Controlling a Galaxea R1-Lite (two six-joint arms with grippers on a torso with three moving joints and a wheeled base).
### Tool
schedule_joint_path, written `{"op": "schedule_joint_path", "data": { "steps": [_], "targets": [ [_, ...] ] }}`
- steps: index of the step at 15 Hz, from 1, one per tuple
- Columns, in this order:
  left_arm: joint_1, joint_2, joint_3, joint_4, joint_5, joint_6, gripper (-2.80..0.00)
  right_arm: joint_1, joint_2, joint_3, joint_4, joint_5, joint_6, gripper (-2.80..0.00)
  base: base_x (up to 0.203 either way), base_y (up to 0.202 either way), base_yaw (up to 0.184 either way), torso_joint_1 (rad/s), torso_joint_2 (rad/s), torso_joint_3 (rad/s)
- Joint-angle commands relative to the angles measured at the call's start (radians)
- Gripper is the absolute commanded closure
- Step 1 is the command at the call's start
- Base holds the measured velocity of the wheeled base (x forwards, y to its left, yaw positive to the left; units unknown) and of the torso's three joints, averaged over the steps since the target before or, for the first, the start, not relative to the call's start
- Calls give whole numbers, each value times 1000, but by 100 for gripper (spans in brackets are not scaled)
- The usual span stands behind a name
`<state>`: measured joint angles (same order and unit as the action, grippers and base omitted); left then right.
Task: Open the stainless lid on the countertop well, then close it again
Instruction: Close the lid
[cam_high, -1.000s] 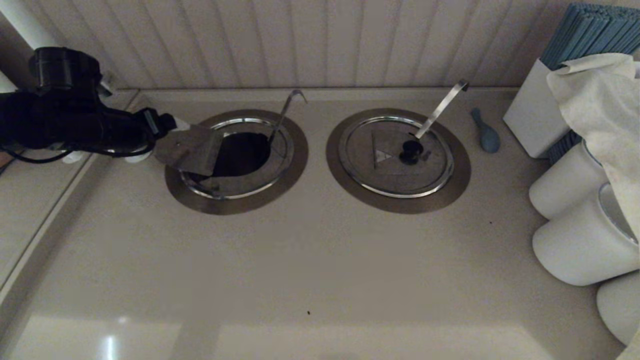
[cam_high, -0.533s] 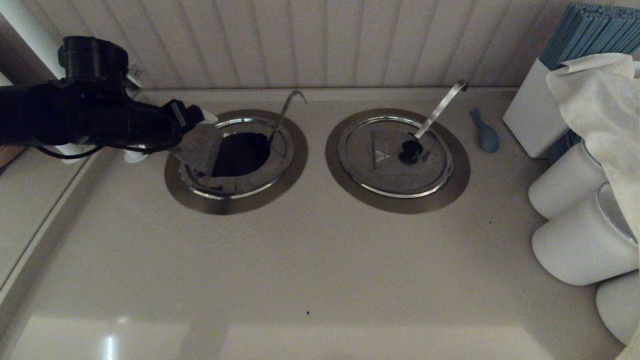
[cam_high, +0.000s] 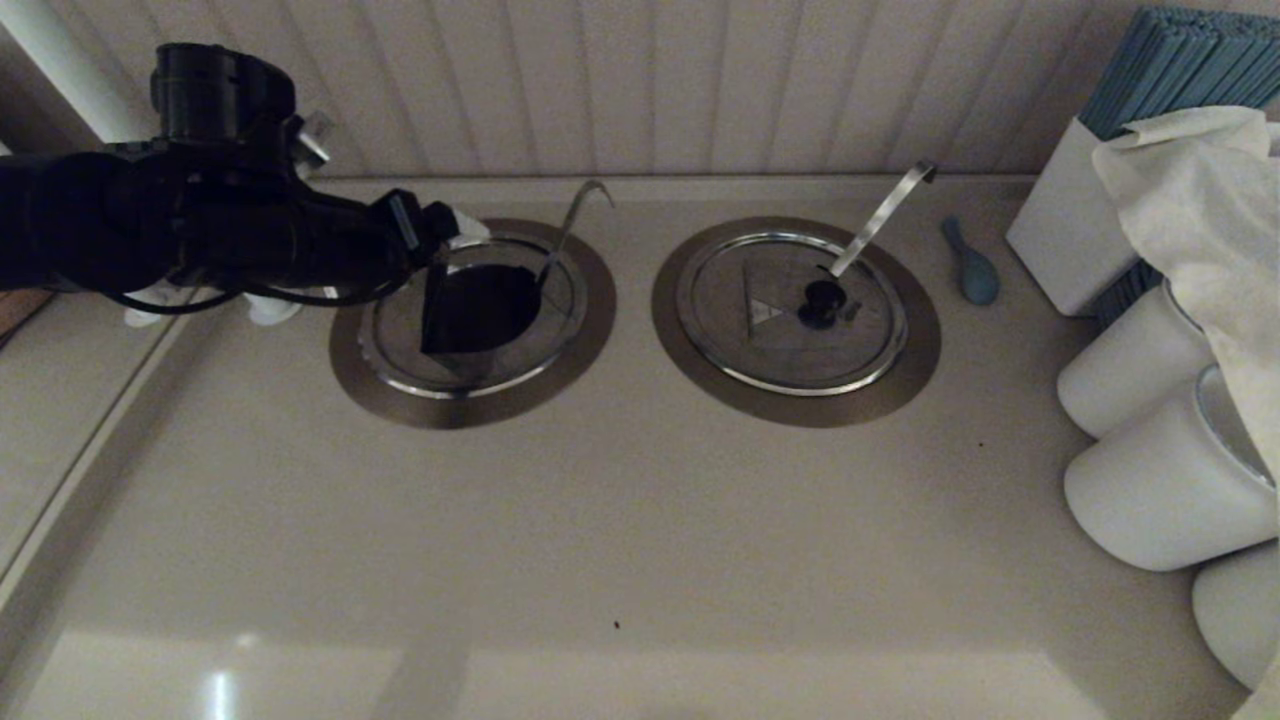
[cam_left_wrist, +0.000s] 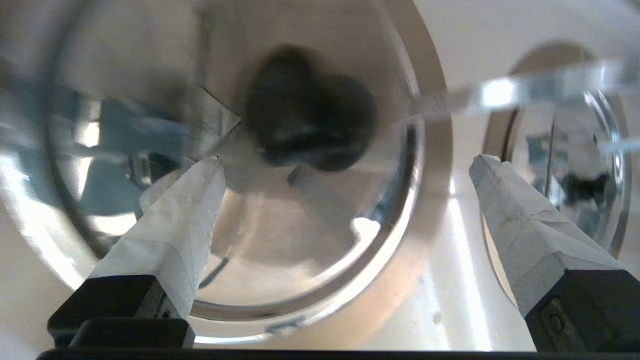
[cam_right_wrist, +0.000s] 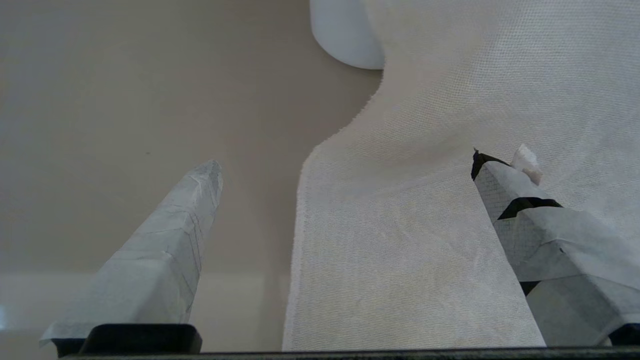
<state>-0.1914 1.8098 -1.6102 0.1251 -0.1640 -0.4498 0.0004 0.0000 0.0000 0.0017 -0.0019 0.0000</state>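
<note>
The countertop well is the left one, with the thin hooked ladle rod rising from it. My left gripper hangs over its back-left rim, open. The stainless lid shows its flat left part. To the right of that part is a dark patch with a straight left edge. In the left wrist view the lid and its black knob are smeared. The knob lies beyond my open left gripper, touched by neither finger. My right gripper is open beside a white cloth, away from the well.
The twin lid with the broad flat ladle handle lies shut to the right. A blue spoon, a white box, white cylinders and a draped cloth crowd the right side. A panelled wall stands behind the wells.
The left arm has risen and moved right over the well's rim. The lid flap, raised and leaning left a second ago, has swung right towards the opening.
</note>
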Motion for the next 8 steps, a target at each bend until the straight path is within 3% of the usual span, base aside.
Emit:
{"op": "schedule_joint_path", "data": {
  "steps": [1, 8],
  "targets": [
    [-32, 3, 10, 0, 1, -3, -280, 1, 0, 0, 0, 0, 2, -280, 0, 0, 0, 0, 0, 0],
    [-129, -10, 20, -1, 45, -2, -280, 1, 0, 0, 0, 0, 2, -280, 0, 0, 0, 0, 0, 0]
  ]
}}
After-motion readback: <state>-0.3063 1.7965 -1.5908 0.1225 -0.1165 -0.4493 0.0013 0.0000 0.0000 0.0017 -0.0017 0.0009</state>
